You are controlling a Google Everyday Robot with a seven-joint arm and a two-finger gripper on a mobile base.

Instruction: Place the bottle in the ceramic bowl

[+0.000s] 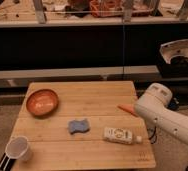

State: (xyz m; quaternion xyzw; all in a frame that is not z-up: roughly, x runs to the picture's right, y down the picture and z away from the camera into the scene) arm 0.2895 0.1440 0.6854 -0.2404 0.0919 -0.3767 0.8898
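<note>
In the camera view we see the bottle (121,135) lying lower centre on the table (97,95), with its long axis left-right and its cap to the right. The ceramic bowl (42,101) sits well apart, to the upper left. The gripper is hidden behind the arm (154,100), and is spread wide.

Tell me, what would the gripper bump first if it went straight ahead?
Hard to say: the gripper is hidden behind the white arm, right of the table. Probably the small orange thing first.

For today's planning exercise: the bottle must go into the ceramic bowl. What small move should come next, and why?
Probably bring the gripper, out of view, over the bottle: it lies unheld right of the sponge, apart from the ceramic bowl.
</note>
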